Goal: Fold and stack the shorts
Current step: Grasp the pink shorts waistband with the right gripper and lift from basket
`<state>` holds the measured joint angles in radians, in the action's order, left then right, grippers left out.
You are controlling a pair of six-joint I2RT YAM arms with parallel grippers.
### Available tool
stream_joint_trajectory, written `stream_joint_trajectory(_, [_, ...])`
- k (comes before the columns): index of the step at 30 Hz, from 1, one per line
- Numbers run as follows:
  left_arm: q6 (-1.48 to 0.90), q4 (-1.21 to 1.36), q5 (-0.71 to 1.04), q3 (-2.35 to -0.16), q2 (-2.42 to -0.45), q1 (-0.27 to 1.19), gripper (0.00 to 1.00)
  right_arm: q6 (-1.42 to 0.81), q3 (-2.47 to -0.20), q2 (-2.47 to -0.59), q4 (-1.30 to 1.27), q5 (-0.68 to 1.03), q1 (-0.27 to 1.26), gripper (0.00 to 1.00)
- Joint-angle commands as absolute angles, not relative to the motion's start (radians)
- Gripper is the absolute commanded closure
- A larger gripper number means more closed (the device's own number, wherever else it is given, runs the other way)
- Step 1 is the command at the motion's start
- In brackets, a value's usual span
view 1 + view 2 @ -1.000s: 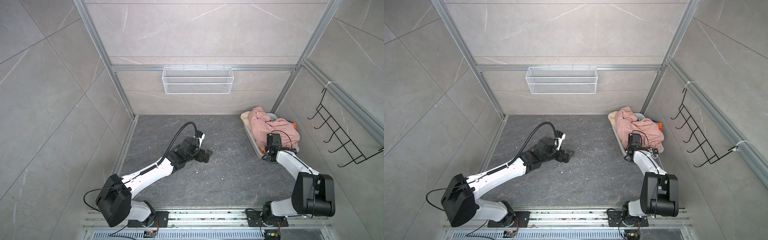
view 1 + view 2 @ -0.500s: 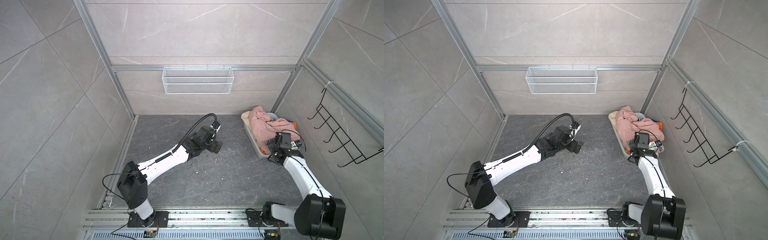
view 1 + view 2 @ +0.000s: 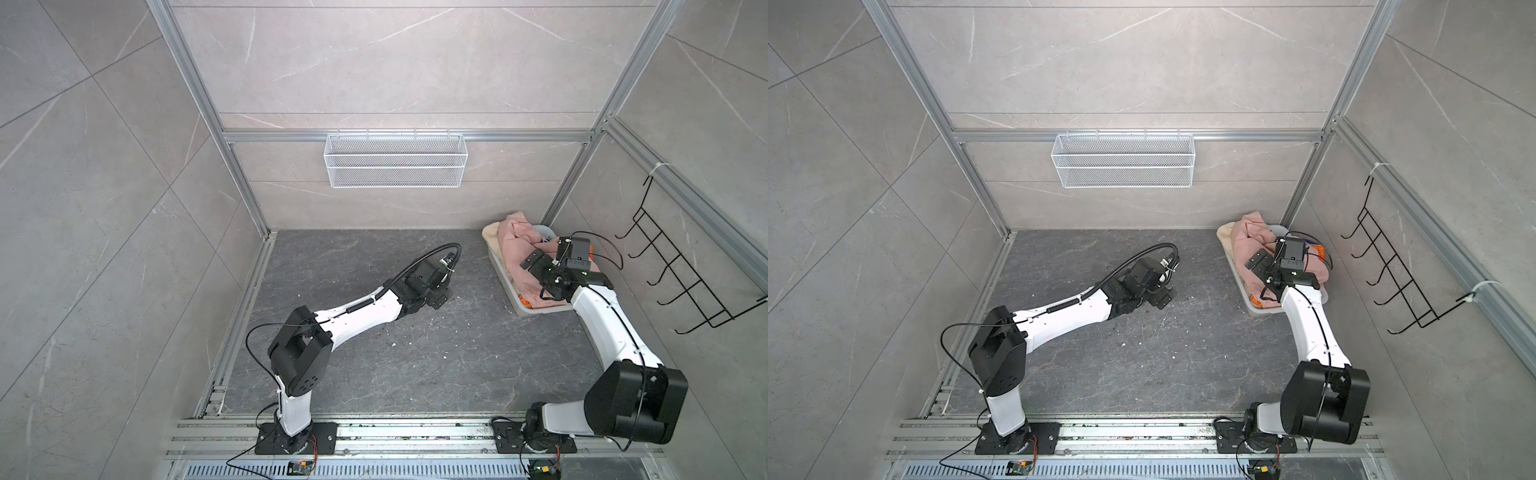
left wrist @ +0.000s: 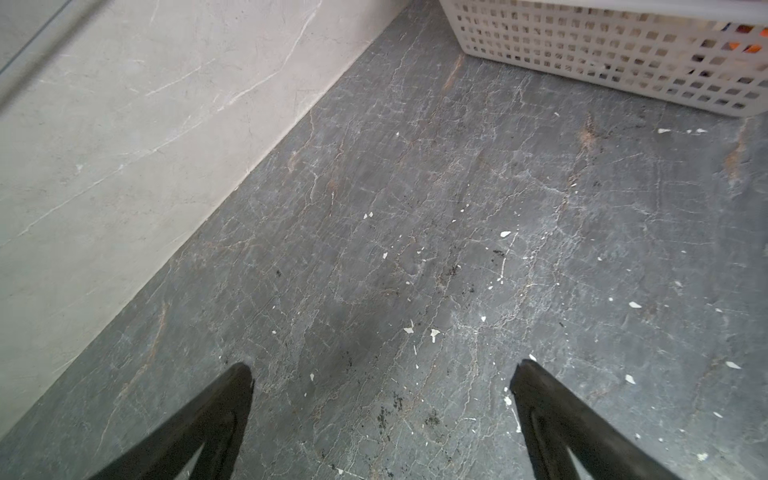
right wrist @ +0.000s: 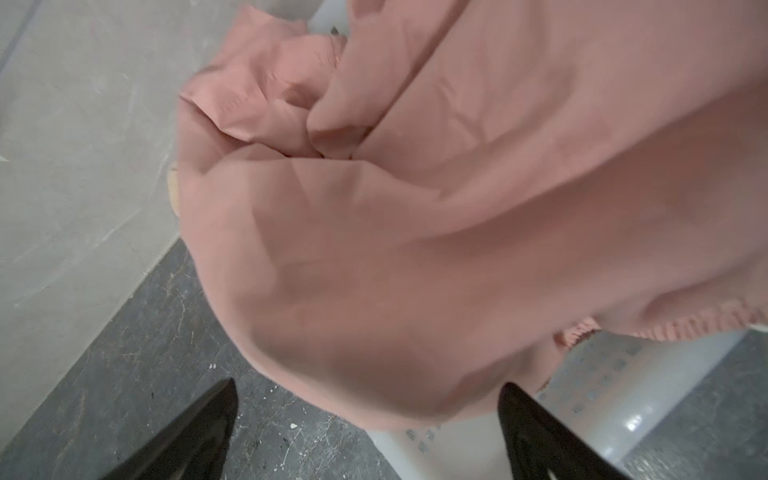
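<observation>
Left hand [image 4: 380, 374] is wide open with nothing between the jaws. It is held well above the dark grey surface [image 3: 374, 353] near the middle, well apart from the basket [image 3: 505, 286]. In the left wrist view I see only bare speckled surface ahead, with the basket's perforated wall [image 4: 582, 50] at the far corner.

Right hand [image 3: 536, 262] is open too, jaws spread and gripping nothing. In both top views it is above the basket, right over the salmon-pink shorts [image 3: 515, 245]. In the right wrist view the pink fabric [image 5: 415, 249] fills most of the frame just ahead of the fingertips [image 5: 224, 399]. I can't tell if they touch it.

The shorts are all piled in the white basket at the back right corner of the surface, crumpled and not folded. Pink is on top and drapes over the basket rim [image 5: 602, 395], with its gathered waistband showing. The beige shorts [image 3: 492, 230] poke out under the pink at the far left end of the basket. A bit of orange fabric [image 3: 528, 297] shows at the basket's near end, too small to say more.

The wire basket [image 3: 395, 166] hangs on the back wall and the black hook rack [image 3: 685, 282] on the right wall.
</observation>
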<state>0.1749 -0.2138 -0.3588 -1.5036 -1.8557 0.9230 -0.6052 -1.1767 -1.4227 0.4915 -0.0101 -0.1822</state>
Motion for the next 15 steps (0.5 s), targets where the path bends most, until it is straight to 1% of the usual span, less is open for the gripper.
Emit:
stream_joint_trajectory(1, [0.141,-0.241,-0.309,-1.578,-1.833,0.939,0.00,-0.590,-1.228,-1.486,0.505,0.021,-0.200,0.02])
stream_joint_trajectory(2, [0.138,-0.247,-0.310,-1.579,-1.833,0.944,0.00,-0.592,-1.229,-1.497,0.500,0.026,-0.205,0.05])
stream_joint_trajectory(4, [0.125,-0.255,-0.313,-1.577,-1.830,0.955,0.00,-0.597,-1.220,-1.506,0.479,0.041,-0.211,0.16])
stream_joint_trajectory(5, [0.121,-0.257,-0.310,-1.573,-1.827,0.958,0.00,-0.598,-1.215,-1.506,0.473,0.040,-0.213,0.25])
stream_joint_trajectory(8, [0.108,-0.257,-0.298,-1.559,-1.819,0.965,0.00,-0.602,-1.211,-1.496,0.476,0.037,-0.217,0.60])
stream_joint_trajectory(10, [0.097,-0.261,-0.302,-1.554,-1.811,0.966,0.00,-0.604,-1.216,-1.465,0.489,0.040,-0.219,0.80])
stream_joint_trajectory(13, [0.087,-0.254,-0.316,-1.552,-1.792,0.966,0.00,-0.602,-1.244,-1.391,0.508,0.061,-0.219,1.00])
stream_joint_trajectory(15, [0.083,-0.239,-0.317,-1.552,-1.773,0.966,0.00,-0.595,-1.292,-1.346,0.534,0.093,-0.219,1.00])
